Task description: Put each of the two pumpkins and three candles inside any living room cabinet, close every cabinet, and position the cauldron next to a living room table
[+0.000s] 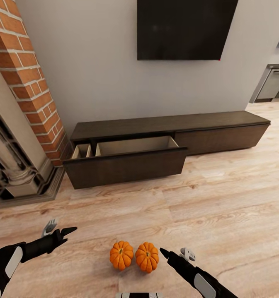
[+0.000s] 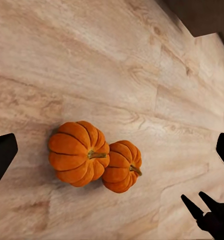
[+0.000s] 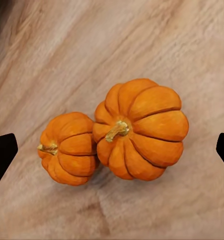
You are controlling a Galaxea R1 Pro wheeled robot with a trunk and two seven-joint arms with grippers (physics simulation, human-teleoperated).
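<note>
Two pumpkins (image 1: 134, 256) touching on floor (image 1: 222, 198). Left gripper (image 1: 60, 231) and right gripper (image 1: 172, 253) flank them, both spread wide, empty. Cabinet (image 1: 168, 142) left drawer (image 1: 124, 163) out.

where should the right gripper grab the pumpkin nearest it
Grip the right pumpkin across its ribbed body from above, fingers front and back. It sits stem-up on the floor touching the left pumpkin, so that side offers no finger room. The right gripper is open beside it.
</note>
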